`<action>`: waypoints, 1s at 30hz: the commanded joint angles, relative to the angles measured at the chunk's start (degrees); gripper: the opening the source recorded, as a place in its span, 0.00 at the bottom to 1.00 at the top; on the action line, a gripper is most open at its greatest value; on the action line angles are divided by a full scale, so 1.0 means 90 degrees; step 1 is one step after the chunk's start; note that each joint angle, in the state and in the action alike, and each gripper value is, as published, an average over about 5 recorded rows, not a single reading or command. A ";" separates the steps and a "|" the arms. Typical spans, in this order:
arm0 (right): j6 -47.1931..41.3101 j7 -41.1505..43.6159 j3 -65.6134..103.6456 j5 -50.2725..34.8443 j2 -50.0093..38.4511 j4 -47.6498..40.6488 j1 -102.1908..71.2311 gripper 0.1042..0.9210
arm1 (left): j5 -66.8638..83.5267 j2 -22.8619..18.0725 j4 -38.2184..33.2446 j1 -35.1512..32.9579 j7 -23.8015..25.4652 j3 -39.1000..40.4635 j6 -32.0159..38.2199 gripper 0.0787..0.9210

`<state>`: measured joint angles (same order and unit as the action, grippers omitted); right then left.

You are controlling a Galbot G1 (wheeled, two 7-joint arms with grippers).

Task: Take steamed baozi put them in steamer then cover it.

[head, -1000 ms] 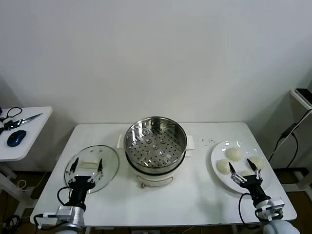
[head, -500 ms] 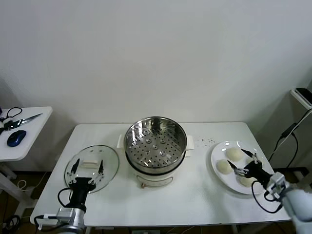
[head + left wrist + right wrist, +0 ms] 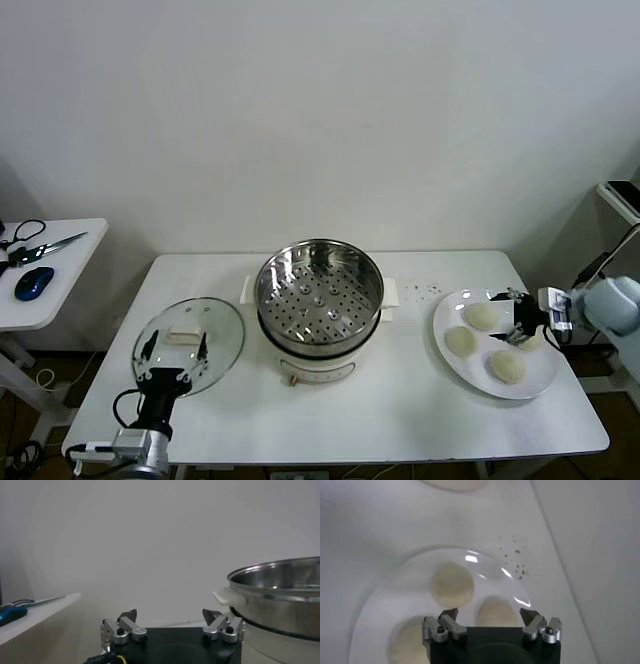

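Baozi (image 3: 482,316): 4 on plate (image 3: 452,368), steamer (image 3: 320,290) empty. Our right gripper (image 3: 518,318) hovers above them, fingers wide; left gripper (image 3: 172,350) likewise open. We risk squashing 1 by over-squeezing.

Baozi (image 3: 482,316) on plate at right; steamer (image 3: 320,293) empty, centre; cover (image 3: 189,344) flat, left.

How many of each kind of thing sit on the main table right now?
Buns: 4 visible; right pincer partly hides one
Plate: 1
Steamer: 1
Lid: 1
Total: 7
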<state>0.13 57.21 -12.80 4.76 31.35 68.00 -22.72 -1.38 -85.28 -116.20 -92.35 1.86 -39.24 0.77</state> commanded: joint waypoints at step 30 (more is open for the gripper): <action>0.0395 0.0728 -0.2767 0.1414 0.2498 -0.3797 0.2510 0.88 | -0.0032 0.0015 0.0123 -0.0157 -0.0066 -0.0198 -0.0007 0.88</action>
<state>2.73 63.37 -39.11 15.00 49.11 40.08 0.04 -1.66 -85.15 -115.06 -93.75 1.36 -40.93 0.74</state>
